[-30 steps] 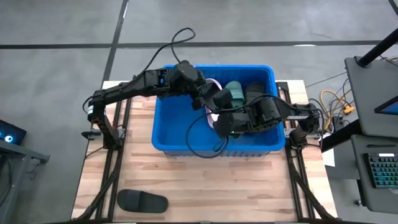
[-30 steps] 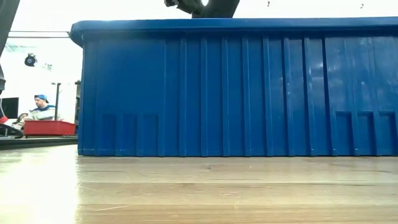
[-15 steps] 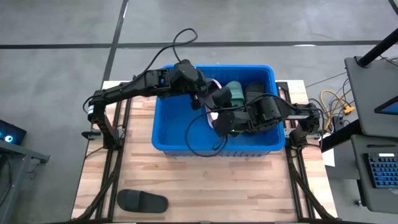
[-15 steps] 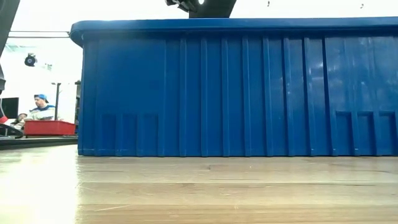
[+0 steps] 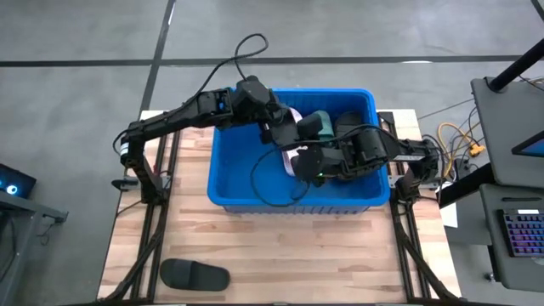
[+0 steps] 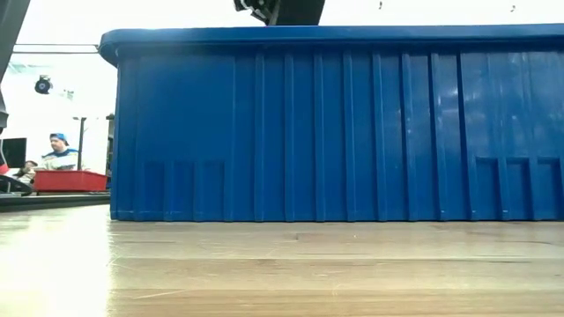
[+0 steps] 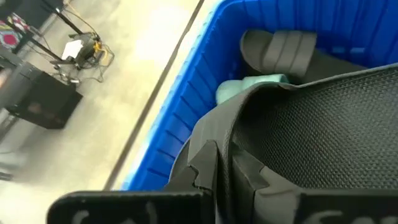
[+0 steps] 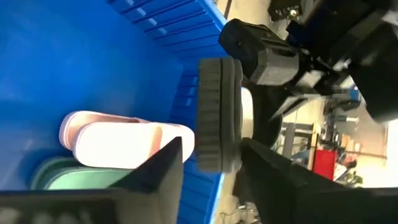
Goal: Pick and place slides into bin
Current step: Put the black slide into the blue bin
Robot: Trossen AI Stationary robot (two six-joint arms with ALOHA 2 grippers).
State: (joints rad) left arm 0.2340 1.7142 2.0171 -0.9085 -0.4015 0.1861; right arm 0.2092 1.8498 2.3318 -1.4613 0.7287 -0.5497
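Clamped in left gripper [image 5: 286, 136] above bin [image 5: 246, 194]: black slide [image 8: 217, 118], edge-on between right gripper's [image 5: 307, 160] spread, unclosed fingers. Below, in bin, pink slide [image 8: 118, 140], green slide [image 5: 319, 125]. Well away on table, lone slide [image 5: 194, 274]

Even, diffuse overhead light fills the high view; the wooden table [image 5: 280, 246] and grey floor [image 5: 76, 34] show only soft, faint shadows. In the low view the room behind the blue bin [image 6: 335, 123] is blown out to white, so the bin wall reads dark against the glare, and the near tabletop [image 6: 282, 282] is blurred. The left wrist view is soft, its floor [image 7: 124, 56] overexposed. The right wrist view blurs the near black slide [image 8: 217, 115].
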